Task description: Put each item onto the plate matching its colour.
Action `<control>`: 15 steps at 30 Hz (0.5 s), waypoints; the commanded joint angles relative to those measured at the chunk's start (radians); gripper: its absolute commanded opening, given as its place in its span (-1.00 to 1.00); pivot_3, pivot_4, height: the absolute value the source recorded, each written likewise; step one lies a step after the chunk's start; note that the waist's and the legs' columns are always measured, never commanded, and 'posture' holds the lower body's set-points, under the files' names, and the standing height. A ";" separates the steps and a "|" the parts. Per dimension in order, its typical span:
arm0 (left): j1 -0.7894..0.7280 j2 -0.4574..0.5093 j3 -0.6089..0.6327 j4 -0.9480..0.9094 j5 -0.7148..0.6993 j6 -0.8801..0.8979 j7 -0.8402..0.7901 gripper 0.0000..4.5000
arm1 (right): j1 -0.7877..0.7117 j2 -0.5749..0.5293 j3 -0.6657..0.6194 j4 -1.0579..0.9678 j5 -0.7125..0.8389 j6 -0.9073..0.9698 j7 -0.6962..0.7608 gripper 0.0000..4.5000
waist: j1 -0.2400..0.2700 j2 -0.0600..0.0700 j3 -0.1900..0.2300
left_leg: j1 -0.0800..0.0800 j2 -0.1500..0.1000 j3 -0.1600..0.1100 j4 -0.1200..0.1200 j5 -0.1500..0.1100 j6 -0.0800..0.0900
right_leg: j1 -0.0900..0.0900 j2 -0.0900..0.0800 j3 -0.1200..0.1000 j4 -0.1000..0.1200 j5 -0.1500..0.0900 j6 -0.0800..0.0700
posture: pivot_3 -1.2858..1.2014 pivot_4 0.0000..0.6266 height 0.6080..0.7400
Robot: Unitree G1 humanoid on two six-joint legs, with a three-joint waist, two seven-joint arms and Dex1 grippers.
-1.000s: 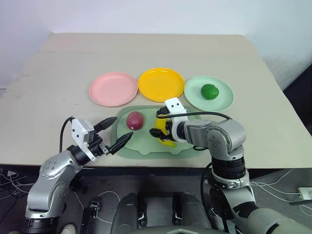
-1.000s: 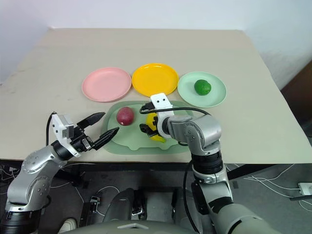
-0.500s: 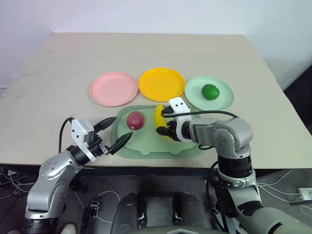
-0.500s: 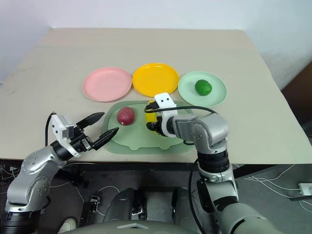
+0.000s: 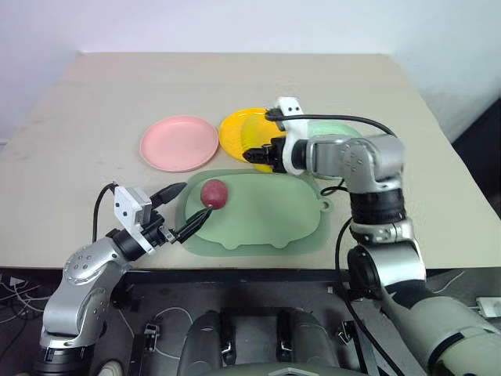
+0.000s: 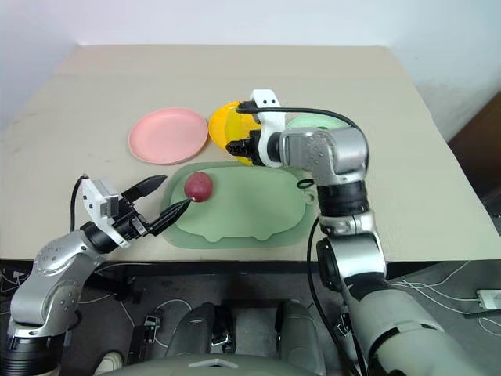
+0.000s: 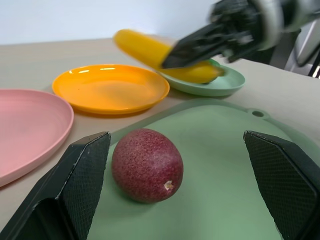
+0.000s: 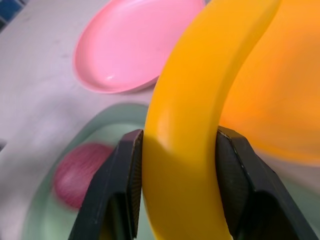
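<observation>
right gripper (image 5: 262, 154) is clamped on the yellow curved plastic toy banana (image 8: 200, 115), black fingers pinching it across the middle of the curve, and it's holding it up off the table at the near edge of the round shallow yellow-orange plastic plate (image 5: 239, 133). banana looks light, hollow and stiff, with a glossy skin, so my guess is it could twist or slide in the jaws if swung fast. mid-body is the sensible place to hold it since the ends taper.

left gripper (image 5: 188, 211) sits at the near left with its fingers spread wide and nothing in them, pointing at the dark red-purple roundish toy fruit (image 7: 147, 164), which rests on the left part of the large pale green tray mat (image 5: 266, 215). that one has a speckled, slightly rough skin, probably grippier than the banana, but it's round so it may roll; i'd take it across its widest part.

round pink plastic plate (image 5: 179, 142) sits empty to the left of the yellow one. pale mint green plate (image 7: 220, 82) is on the right, mostly hidden behind the right arm.
</observation>
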 commanded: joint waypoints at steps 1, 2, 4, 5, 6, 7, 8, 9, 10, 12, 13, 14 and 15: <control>0.013 0.002 0.021 -0.028 0.003 -0.028 -0.005 1.00 | -0.113 0.017 0.006 0.218 -0.063 -0.186 0.036 -0.25 | -0.002 0.000 0.000 | 0.000 0.000 0.000 0.000 0.000 0.000 | 0.000 0.000 0.000 0.000 0.000 0.000 | 0.03 -0.52 0.32; 0.019 0.001 0.023 -0.028 0.004 -0.033 -0.006 1.00 | -0.144 0.023 0.003 0.292 -0.078 -0.229 0.039 -0.25 | -0.003 0.000 0.000 | 0.000 0.000 0.001 0.000 0.000 0.000 | 0.000 0.000 0.000 0.000 0.000 0.000 | 0.03 -0.52 0.32; 0.039 -0.004 0.026 -0.030 0.009 -0.046 -0.008 1.00 | -0.211 0.041 -0.006 0.474 -0.117 -0.351 0.028 -0.25 | -0.005 0.000 0.000 | 0.000 0.000 0.002 0.000 0.000 0.000 | -0.001 0.000 0.001 0.001 0.000 0.000 | 0.03 -0.52 0.32; 0.049 -0.007 0.027 -0.030 0.012 -0.055 -0.007 1.00 | -0.241 0.050 -0.016 0.560 -0.132 -0.415 0.014 -0.25 | -0.007 0.000 0.000 | 0.000 0.001 0.003 0.000 0.000 0.000 | -0.002 0.000 0.001 0.001 0.000 0.000 | 0.03 -0.52 0.32; 0.056 -0.010 0.028 -0.030 0.013 -0.062 -0.004 1.00 | -0.265 0.058 -0.027 0.628 -0.141 -0.466 0.007 -0.25 | -0.009 0.000 0.000 | 0.000 0.001 0.005 0.000 0.000 0.000 | -0.002 0.000 0.002 0.001 0.000 0.000 | 0.03 -0.52 0.32; 0.060 -0.012 0.029 -0.030 0.014 -0.067 -0.002 1.00 | -0.284 0.064 -0.037 0.681 -0.146 -0.503 0.005 -0.25 | -0.009 0.000 0.000 | 0.000 0.001 0.006 -0.001 0.000 0.000 | -0.002 0.001 0.002 0.001 0.000 0.000 | 0.03 -0.52 0.32; 0.064 -0.014 0.029 -0.029 0.017 -0.073 -0.002 1.00 | -0.298 0.071 -0.049 0.725 -0.151 -0.539 -0.010 -0.25 | -0.009 0.000 0.000 | -0.001 0.001 0.006 -0.001 0.000 0.000 | -0.003 0.000 0.002 0.001 0.000 0.000 | 0.03 -0.52 0.32; 0.067 -0.015 0.028 -0.029 0.019 -0.078 -0.002 1.00 | -0.308 0.077 -0.057 0.764 -0.160 -0.570 -0.021 -0.25 | -0.008 0.000 0.000 | -0.001 0.001 0.007 -0.001 0.000 0.000 | -0.003 0.000 0.002 0.001 0.000 0.000 | 0.03 -0.52 0.32; 0.069 -0.016 0.027 -0.029 0.020 -0.081 -0.001 1.00 | -0.316 0.083 -0.061 0.794 -0.169 -0.592 -0.026 -0.25 | -0.008 0.000 0.000 | -0.001 0.001 0.007 -0.001 0.000 0.000 | -0.003 0.000 0.002 0.001 0.000 0.000 | 0.03 -0.52 0.32; 0.077 -0.019 0.028 -0.029 0.023 -0.089 -0.002 1.00 | -0.323 0.098 -0.063 0.836 -0.190 -0.631 -0.037 -0.25 | -0.008 0.000 0.000 | -0.001 0.001 0.007 0.000 0.000 0.000 | -0.004 0.000 0.002 0.001 0.000 0.000 | 0.03 -0.52 0.32; 0.081 -0.019 0.030 -0.028 0.024 -0.094 -0.003 1.00 | -0.325 0.108 -0.065 0.851 -0.199 -0.645 -0.040 -0.25 | -0.009 0.000 0.000 | -0.001 0.001 0.007 0.000 0.000 0.000 | -0.004 0.000 0.003 0.002 0.000 0.000 | 0.03 -0.52 0.32; 0.084 -0.019 0.032 -0.027 0.025 -0.098 -0.004 1.00 | -0.326 0.116 -0.069 0.863 -0.205 -0.658 -0.045 -0.25 | -0.010 0.000 0.000 | -0.001 0.001 0.007 0.000 0.000 -0.001 | -0.004 0.000 0.003 0.002 0.000 0.000 | 0.03 -0.52 0.32; 0.085 -0.019 0.034 -0.024 0.026 -0.103 -0.003 1.00 | -0.328 0.123 -0.075 0.872 -0.211 -0.669 -0.051 -0.25 | -0.012 0.000 0.000 | -0.001 0.001 0.007 0.000 0.000 -0.001 | -0.005 0.000 0.004 0.002 0.000 0.000 | 0.03 -0.52 0.32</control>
